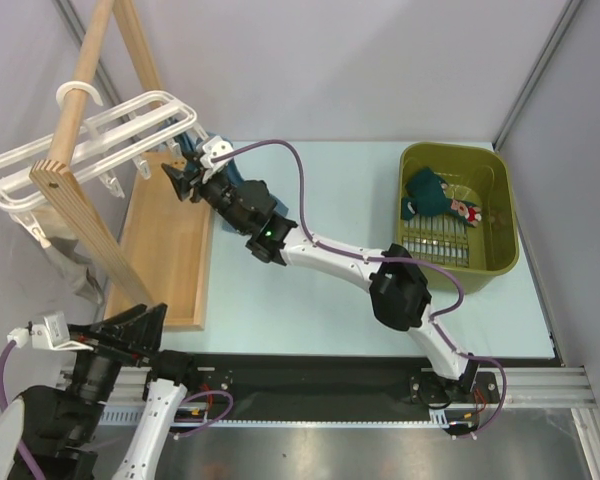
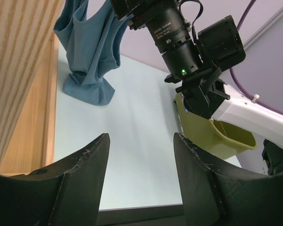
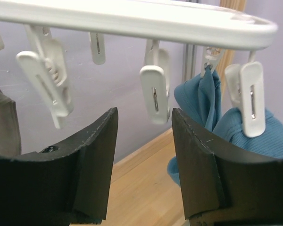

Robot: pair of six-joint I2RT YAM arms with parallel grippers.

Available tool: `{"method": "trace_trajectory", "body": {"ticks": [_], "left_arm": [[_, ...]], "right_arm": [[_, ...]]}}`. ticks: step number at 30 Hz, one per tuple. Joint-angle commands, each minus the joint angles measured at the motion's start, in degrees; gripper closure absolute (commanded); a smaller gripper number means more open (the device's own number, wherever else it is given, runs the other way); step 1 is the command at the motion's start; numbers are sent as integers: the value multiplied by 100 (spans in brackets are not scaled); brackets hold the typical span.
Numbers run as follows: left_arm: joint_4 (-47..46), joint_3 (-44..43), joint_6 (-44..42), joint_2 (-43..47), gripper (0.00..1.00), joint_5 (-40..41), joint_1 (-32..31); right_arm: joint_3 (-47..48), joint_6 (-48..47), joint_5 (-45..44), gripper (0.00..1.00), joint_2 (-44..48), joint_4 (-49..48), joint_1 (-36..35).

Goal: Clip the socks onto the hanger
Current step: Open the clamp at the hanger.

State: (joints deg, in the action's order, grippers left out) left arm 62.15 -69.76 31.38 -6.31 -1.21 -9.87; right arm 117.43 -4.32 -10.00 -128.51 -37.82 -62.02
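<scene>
Right gripper [image 3: 144,118] stands open, empty, under the white plastic hanger [image 3: 132,21]. The clipped steel-blue fabric sock [image 3: 203,101] looks limp and light, so pinch near its cuff.

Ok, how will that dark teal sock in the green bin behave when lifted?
Probably floppy: the dark teal sock lies crumpled in the green bin, so it should droop from any pinch point. Likely light too; the blue sock hangs limp from one small clip on the hanger. The knit could snag on the bin's slotted floor.

Left gripper [image 2: 140,141], right gripper [image 3: 144,117]: jaws apart.
</scene>
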Motion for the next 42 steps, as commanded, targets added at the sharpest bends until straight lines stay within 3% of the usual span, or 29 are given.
{"method": "trace_trajectory", "body": {"ticks": [1, 10, 16, 20, 29, 37, 42], "left_arm": [[-203, -99, -175, -292, 38, -239, 38], [-335, -108, -149, -459, 39, -441, 29], [-511, -196, -219, -661, 41, -643, 29], [-686, -267, -272, -846, 46, -775, 38], [-1407, -310, -167, -1777, 50, -1189, 73], [-2189, -732, -228, -2497, 51, -688, 82], [-2708, -1083, -114, -3183, 51, -846, 73]], "right_arm": [[395, 1, 51, 46, -60, -217, 49], [676, 106, 103, 48, -218, -164, 129], [606, 203, 235, 67, -166, -111, 146], [475, 352, 367, 74, -87, -164, 181], [-185, 598, 700, 100, 563, 99, 295], [-396, 1117, 1298, 100, 906, 416, 664], [-308, 1319, 1624, 100, 933, 636, 805]]}}
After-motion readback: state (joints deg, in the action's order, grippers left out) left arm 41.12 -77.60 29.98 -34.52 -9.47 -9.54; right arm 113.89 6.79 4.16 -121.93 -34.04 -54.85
